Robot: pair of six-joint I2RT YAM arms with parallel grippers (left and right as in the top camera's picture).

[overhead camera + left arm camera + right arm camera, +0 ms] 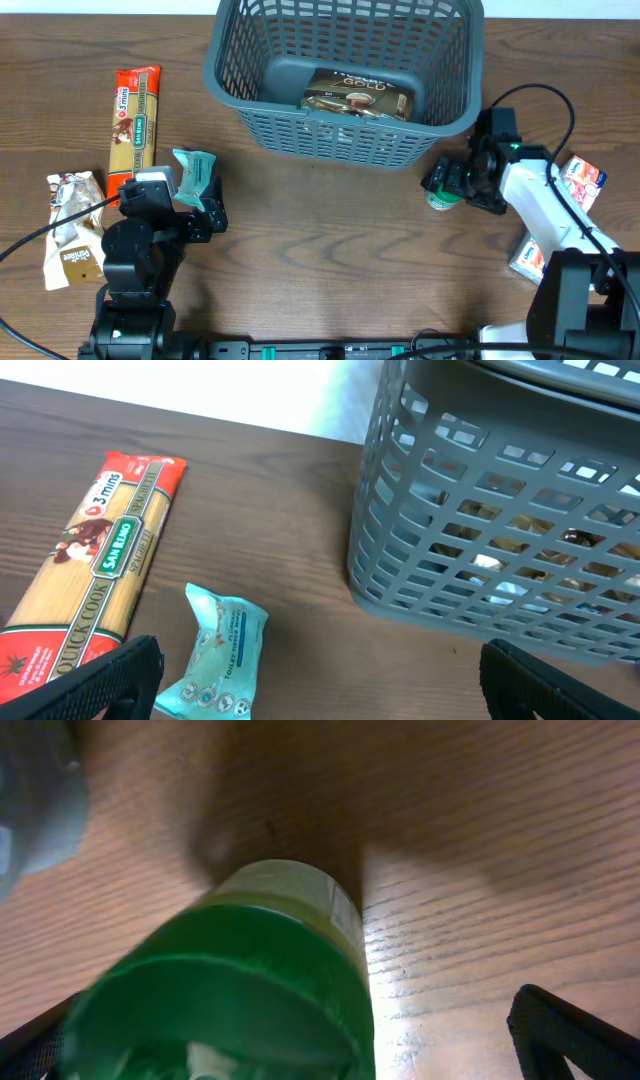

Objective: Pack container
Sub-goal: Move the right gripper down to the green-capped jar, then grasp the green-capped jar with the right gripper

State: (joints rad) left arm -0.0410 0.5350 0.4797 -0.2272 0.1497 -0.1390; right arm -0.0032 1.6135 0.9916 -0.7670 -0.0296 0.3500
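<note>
The container (pixel 345 130) is a grey-blue lattice basket at the back centre, holding a dark gold packet (pixel 358 97). The left wrist view shows its slotted wall (pixel 500 510). My left gripper (pixel 195 218) (pixel 325 695) is open high over the table, with a teal tissue packet (pixel 193 175) (pixel 215 655) just inside its left finger, untouched. My right gripper (pixel 455 182) (pixel 300 1055) stands open astride a green-capped bottle (pixel 440 199) (pixel 240 990). A clear gap shows between the bottle and the right finger (pixel 570 1040).
A spaghetti pack (pixel 135 120) (pixel 95 560) lies at the left, with a white snack bag (pixel 72 230) below it. A red-and-white packet (pixel 583 178) and a small box (pixel 528 258) lie by the right arm.
</note>
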